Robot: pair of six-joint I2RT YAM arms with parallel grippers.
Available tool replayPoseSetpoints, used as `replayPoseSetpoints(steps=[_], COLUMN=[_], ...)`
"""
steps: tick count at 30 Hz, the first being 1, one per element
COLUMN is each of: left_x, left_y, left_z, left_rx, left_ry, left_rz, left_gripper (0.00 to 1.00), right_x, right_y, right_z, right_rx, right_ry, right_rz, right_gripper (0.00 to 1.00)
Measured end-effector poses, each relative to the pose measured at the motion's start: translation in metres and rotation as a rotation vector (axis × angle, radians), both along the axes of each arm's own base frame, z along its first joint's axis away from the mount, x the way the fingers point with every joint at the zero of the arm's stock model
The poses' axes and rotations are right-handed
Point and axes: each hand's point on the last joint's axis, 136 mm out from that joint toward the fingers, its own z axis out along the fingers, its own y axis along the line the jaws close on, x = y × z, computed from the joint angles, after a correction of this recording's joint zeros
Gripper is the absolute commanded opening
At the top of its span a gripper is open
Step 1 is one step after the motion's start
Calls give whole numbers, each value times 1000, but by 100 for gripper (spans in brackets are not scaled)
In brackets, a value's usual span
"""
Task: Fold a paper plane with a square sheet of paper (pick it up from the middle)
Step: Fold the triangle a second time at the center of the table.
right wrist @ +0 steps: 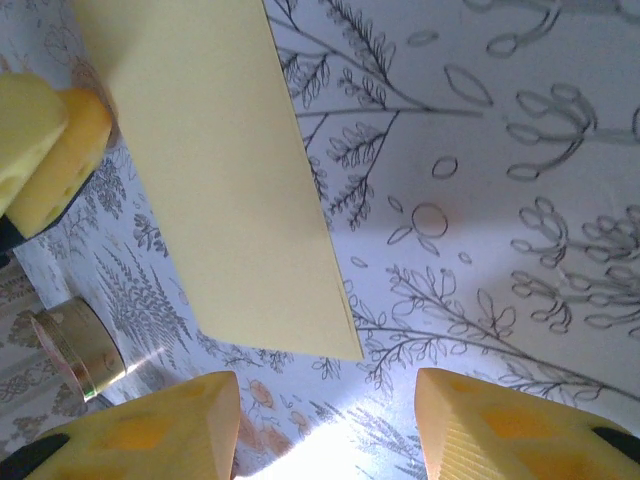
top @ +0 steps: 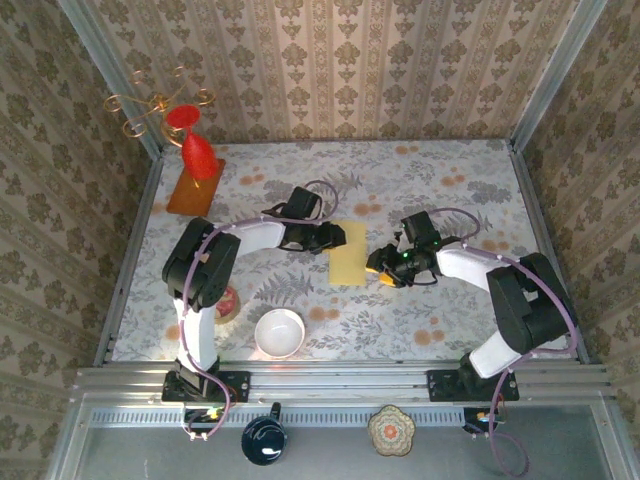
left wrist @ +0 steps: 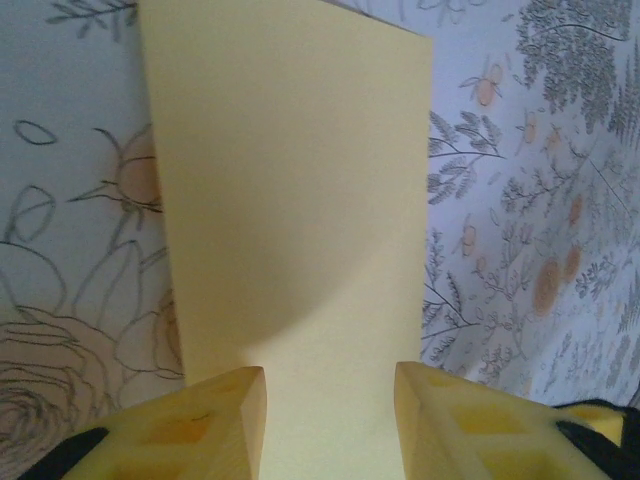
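Square sheet of paper (top: 348,258) is seen folded to a narrow rectangle and laid flat at the middle of the table (top: 450,200), long sides running from near edge to far edge. Its far left corner is overlapped from above by left gripper (top: 338,238). Right gripper (top: 381,265) is set just off its right edge.

White bowl (top: 280,332) is placed by the near edge, left of centre, well apart from the paper. Orange-brown board (top: 190,195) with a red vase-like piece (top: 197,152) on it is parked in the far left corner, with a gold wire candle holder (top: 160,103) behind it.

Left wrist view: jaws are held part open with the paper lying under the gap and nothing clamped. Contact between the yellow fingers (left wrist: 215,420) and the paper cannot be told.

Right wrist view: jaws are held part open over bare cloth, just clear of the paper's corner, nothing held. Stacked layers are shown at that corner, and a small gold-rimmed round item (right wrist: 75,345) is caught at the left.

Paper is pale yellow, matt and unmarked, with straight crisp edges. The cloth is printed with grey foliage and orange flowers
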Motion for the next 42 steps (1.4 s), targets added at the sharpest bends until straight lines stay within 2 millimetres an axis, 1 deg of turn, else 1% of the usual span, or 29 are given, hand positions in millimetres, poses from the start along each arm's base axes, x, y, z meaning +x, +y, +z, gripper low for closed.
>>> replayPoseSetpoints(steps=[5, 8, 14, 20, 27, 32, 38, 42], left_x=[8, 9, 10, 9, 9, 10, 10, 10], left_y=[8, 8, 8, 8, 8, 8, 8, 8], left_z=[-8, -13, -12, -13, -13, -13, -13, -13], left_rx=[1, -2, -8, -9, -9, -9, -10, -10], left_ry=[25, 42, 46, 55, 58, 58, 60, 60], left_rz=[38, 47, 54, 63, 65, 66, 68, 68], left_gripper=[40, 40, 39, 39, 39, 39, 39, 39], right_x=[0, 0, 1, 2, 3, 4, 7, 10], right_y=[8, 11, 15, 19, 23, 26, 35, 36], right_z=[3, 3, 1, -4, -10, -15, -9, -7], right_rx=[12, 16, 20, 22, 25, 28, 68, 79], right_ry=[-12, -11, -18, -17, -18, -13, -34, -46], right_rz=[7, 10, 17, 24, 34, 42, 53, 45], right_gripper=[49, 48, 47, 42, 40, 37, 32, 29])
